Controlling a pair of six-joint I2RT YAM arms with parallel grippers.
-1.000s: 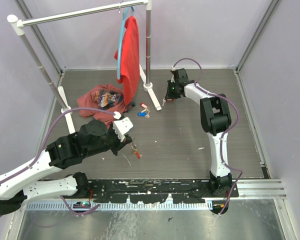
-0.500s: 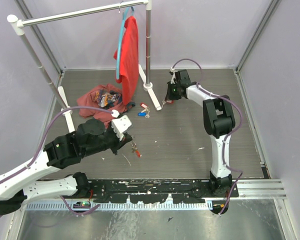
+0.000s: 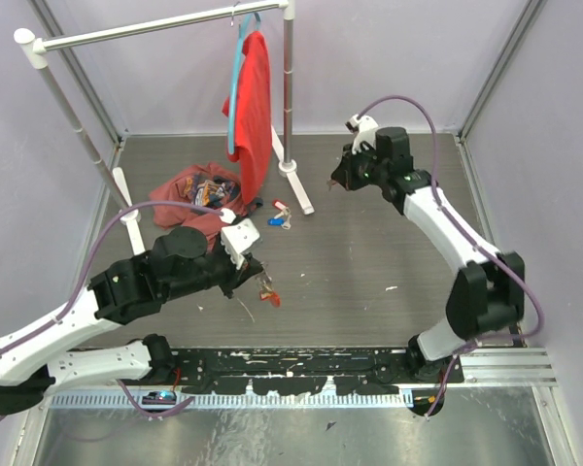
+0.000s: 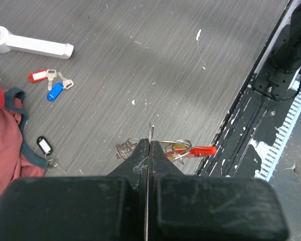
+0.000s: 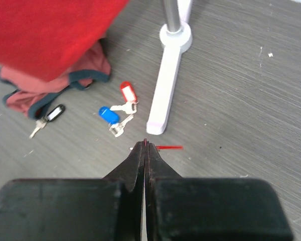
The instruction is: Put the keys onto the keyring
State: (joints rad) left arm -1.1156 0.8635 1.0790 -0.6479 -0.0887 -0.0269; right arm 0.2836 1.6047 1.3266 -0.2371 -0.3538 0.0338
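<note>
My left gripper [image 4: 149, 143] is shut on the keyring [image 4: 126, 149], a thin silver loop, and holds it well above the floor. Its long red tag [image 4: 200, 149] and a small yellow tag [image 4: 178, 147] stick out to the right. In the top view the keyring [image 3: 265, 289] hangs under that gripper [image 3: 256, 272]. My right gripper [image 5: 145, 144] is shut on a thin red-tagged key [image 5: 168, 147] seen edge-on, lifted near the rack foot. Loose keys lie on the floor: red-tagged [image 5: 126, 93], blue-tagged [image 5: 108, 114], black-tagged [image 5: 52, 114].
A white clothes rack stands at the back, with one foot [image 3: 296, 184] close to the loose keys. A red shirt [image 3: 253, 97] hangs from it on a blue hanger. A crumpled red garment [image 3: 199, 194] lies on the floor at the left.
The right gripper shut down by the rack foot, then the arm rose and swung back to the right with the thin red thing. The left gripper stayed nearly still with the keyring.
</note>
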